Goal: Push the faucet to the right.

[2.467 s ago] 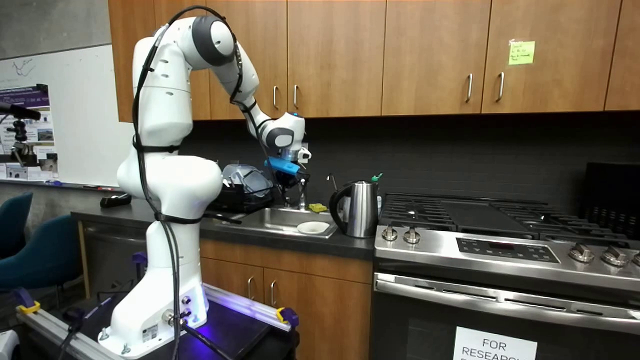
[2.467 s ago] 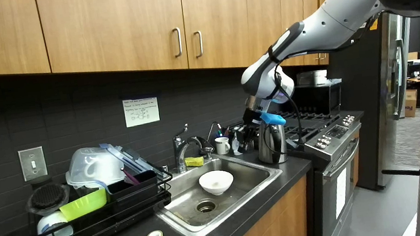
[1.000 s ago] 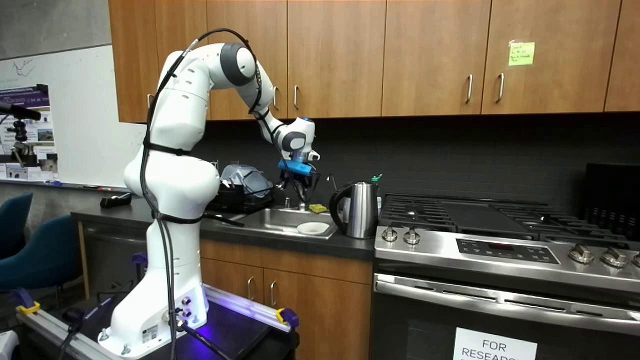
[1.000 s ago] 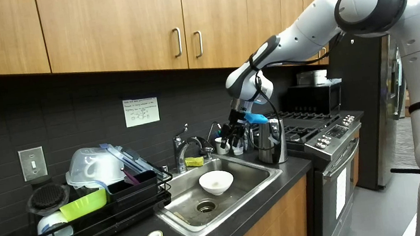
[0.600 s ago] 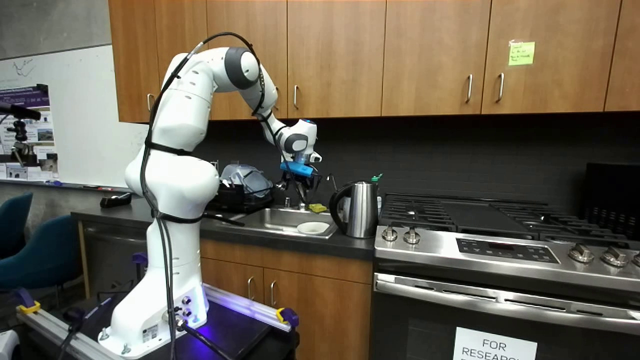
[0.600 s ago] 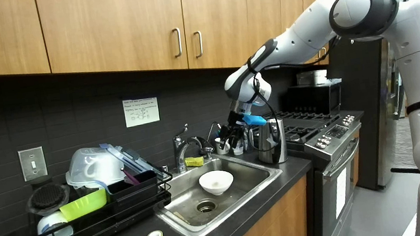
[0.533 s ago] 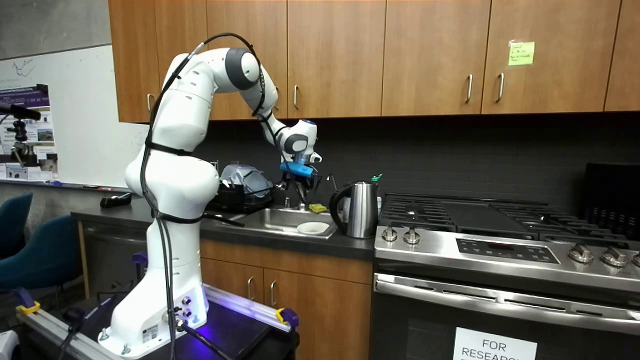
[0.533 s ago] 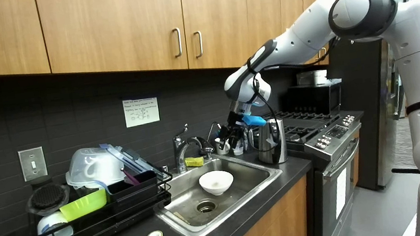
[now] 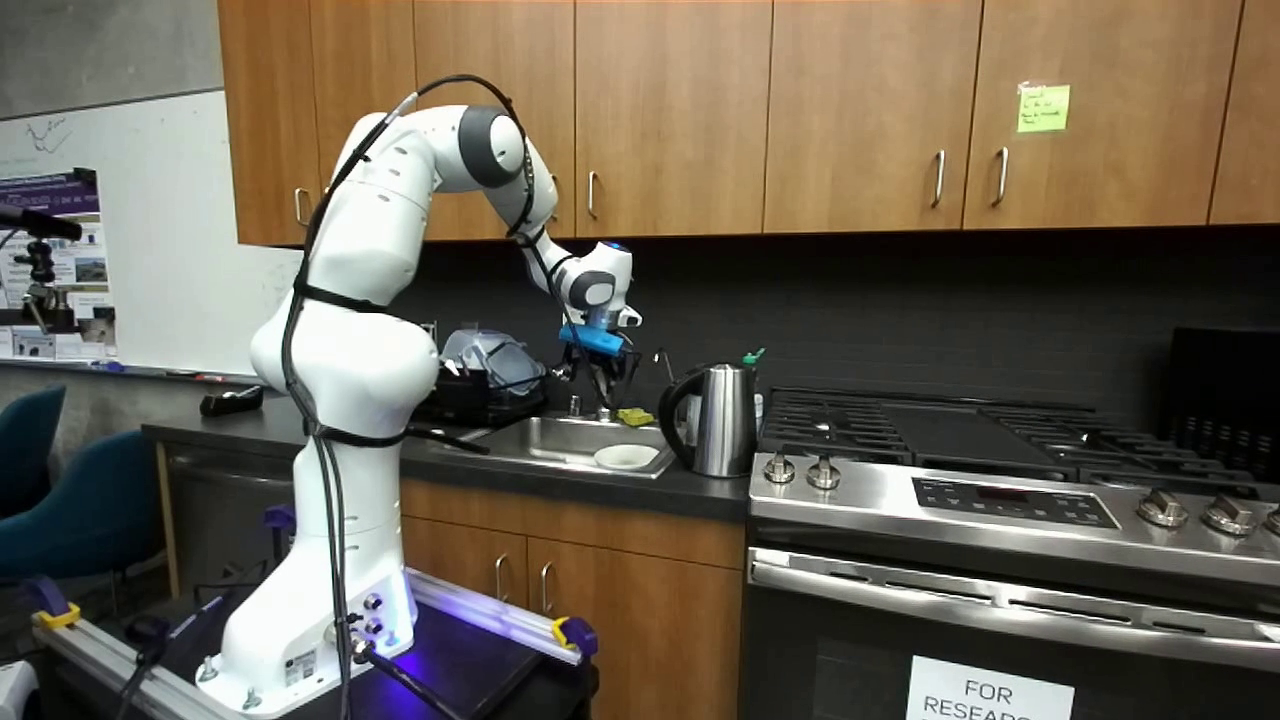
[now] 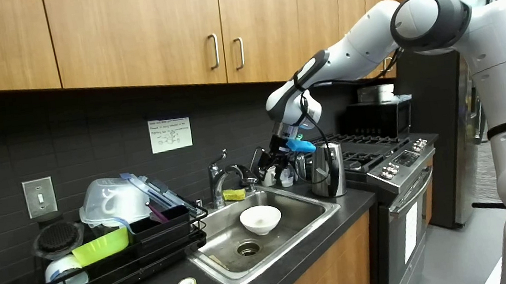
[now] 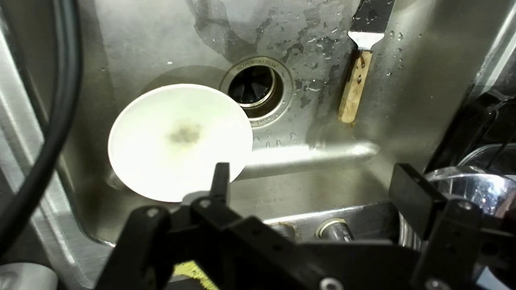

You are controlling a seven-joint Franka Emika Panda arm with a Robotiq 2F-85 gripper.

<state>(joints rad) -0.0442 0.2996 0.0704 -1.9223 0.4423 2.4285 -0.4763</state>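
Observation:
The silvery faucet (image 10: 216, 185) stands upright at the sink's wall side, its curved spout reaching out over the basin. In an exterior view my black gripper (image 10: 273, 166) hovers on the stove side of the spout, with a gap showing between them. From another angle the gripper (image 9: 615, 392) hides most of the faucet. In the wrist view the gripper (image 11: 312, 167) is open, nothing between its fingers. Just behind its right finger (image 11: 415, 197) is a shiny curved metal part (image 11: 475, 187), apparently the spout; whether they touch I cannot tell.
A white bowl (image 11: 181, 141) and a wooden-handled spatula (image 11: 356, 84) lie in the sink. The steel kettle (image 10: 322, 172) and a white mug (image 10: 269, 178) stand on the stove side, a loaded dish rack (image 10: 170, 256) opposite. A yellow sponge (image 10: 234, 194) sits by the faucet.
Compared with the earliest frames, my arm has reached farther out and the gripper has come nearer the faucet. Over the last half second it shifts slightly closer. The faucet has not visibly moved.

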